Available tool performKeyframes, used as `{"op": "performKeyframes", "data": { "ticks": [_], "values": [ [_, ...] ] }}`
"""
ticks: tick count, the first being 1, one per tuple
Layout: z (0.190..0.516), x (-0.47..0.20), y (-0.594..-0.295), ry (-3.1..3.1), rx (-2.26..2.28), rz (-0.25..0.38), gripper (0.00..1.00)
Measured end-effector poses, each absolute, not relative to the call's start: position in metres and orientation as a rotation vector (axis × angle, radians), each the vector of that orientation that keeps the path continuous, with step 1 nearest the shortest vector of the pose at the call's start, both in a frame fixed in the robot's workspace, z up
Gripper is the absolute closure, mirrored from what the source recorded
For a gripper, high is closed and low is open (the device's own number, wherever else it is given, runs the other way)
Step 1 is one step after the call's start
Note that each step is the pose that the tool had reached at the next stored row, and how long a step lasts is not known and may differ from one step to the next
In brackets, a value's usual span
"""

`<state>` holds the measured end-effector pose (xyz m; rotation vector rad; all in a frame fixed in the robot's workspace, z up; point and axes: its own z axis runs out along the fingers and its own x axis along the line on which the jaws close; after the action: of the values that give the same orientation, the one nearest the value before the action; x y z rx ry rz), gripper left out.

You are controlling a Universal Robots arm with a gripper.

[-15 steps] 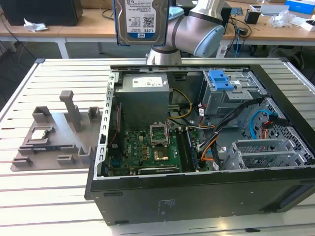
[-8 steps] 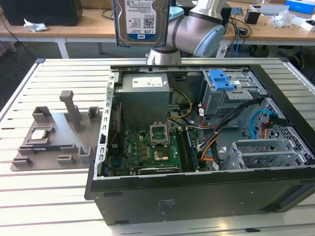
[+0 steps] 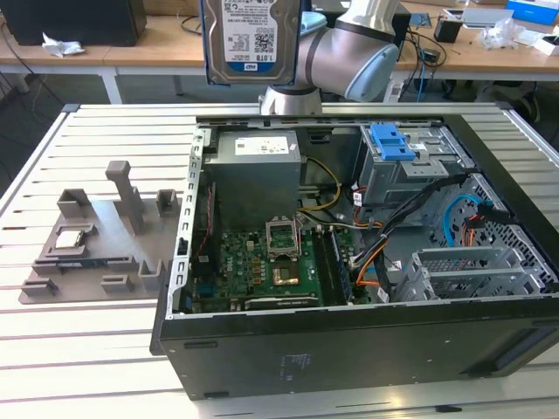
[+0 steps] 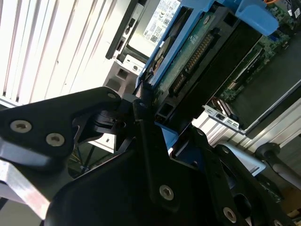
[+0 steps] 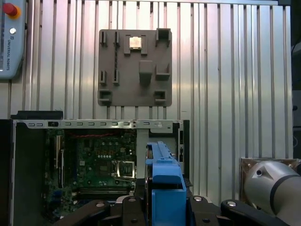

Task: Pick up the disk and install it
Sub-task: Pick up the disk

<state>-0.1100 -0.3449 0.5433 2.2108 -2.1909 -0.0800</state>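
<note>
The exterior view shows the disk [image 3: 253, 39] label side out (white and blue, with barcodes), high above the open computer case [image 3: 349, 358]. The second wrist view shows its green circuit board instead. The claw [image 4: 153, 117] pinches the disk's blue-framed end, well clear of the bench [image 3: 87, 349].

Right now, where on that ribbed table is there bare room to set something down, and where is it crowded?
The slatted table is bare at the exterior view's left, both nearer the camera than the grey fixture plate and behind it. Between plate and open computer case the gap is narrow. Inside the case is crowded with motherboard and cables.
</note>
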Motion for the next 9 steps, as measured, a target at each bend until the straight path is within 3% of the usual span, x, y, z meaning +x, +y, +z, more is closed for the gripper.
{"op": "performKeyframes", "data": {
  "ticks": [9],
  "values": [
    [0.5432,-0.1100,-0.3505,-2.191,2.211,-0.080,0.63]
  ]
}}
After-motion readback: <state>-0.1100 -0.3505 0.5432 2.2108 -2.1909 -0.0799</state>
